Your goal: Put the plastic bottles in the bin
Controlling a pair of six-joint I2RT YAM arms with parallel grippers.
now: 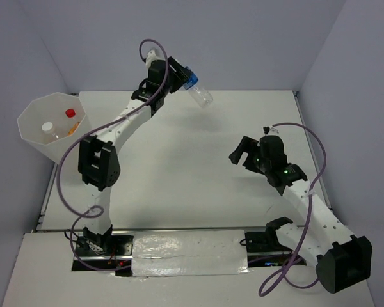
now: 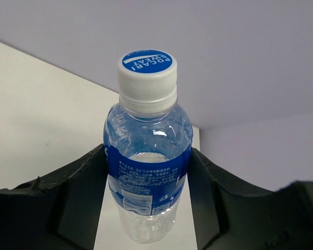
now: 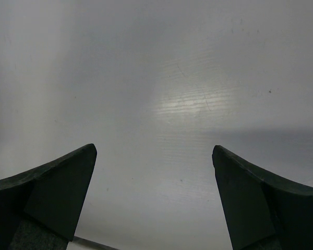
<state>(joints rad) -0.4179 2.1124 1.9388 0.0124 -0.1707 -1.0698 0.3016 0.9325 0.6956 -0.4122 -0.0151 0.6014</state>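
From above, the left arm reaches toward the far edge of the table [image 1: 179, 166], and the left claw [image 1: 188, 79] is clamped on the blue-labelled bottle [image 1: 201, 94]. The bottle is lifted off the surface and tilted, its clear end poking out past the claw toward the right. The bin [image 1: 47, 148] stands at the table's left edge, well apart from the held bottle. Inside it lie a red-capped bottle [image 1: 70, 113] and a white-capped bottle [image 1: 48, 127], with a streak of orange just beside them that is too small to make out properly. On the right side of the table the right claw [image 1: 240, 151] hangs with its jaws spread and nothing in them. In the left wrist view the blue-labelled bottle fills the middle. The left fingers [image 2: 75, 179] press against its label from both sides, so the claw is closed only as far as the bottle's width. Its white cap [image 2: 147, 70] carries a round blue top reading POCARI SWEAT, and the body is clear and looks nearly empty. Behind it are the pale tabletop and a grey-violet wall [image 2: 224, 47]. In the right wrist view the right fingers [image 3: 60, 192] stand wide apart at the lower corners, with only bare white tabletop between them.
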